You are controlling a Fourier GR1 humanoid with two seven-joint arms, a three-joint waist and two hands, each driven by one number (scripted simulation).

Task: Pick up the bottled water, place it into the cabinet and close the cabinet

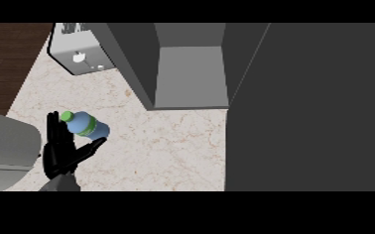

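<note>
Bottled water point(87, 125) outside open cabinet point(189, 74).

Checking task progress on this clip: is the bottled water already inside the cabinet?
No. The bottled water stands on the counter by the left hand, outside the open cabinet.

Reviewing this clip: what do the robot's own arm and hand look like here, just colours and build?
Only the left hand shows, at the view's lower left: black all over, with slim segmented fingers and a separate thumb. Below it a short stretch of grey forearm enters from the lower edge. No cables, markings or sleeve are visible. The right hand is out of view.
</note>
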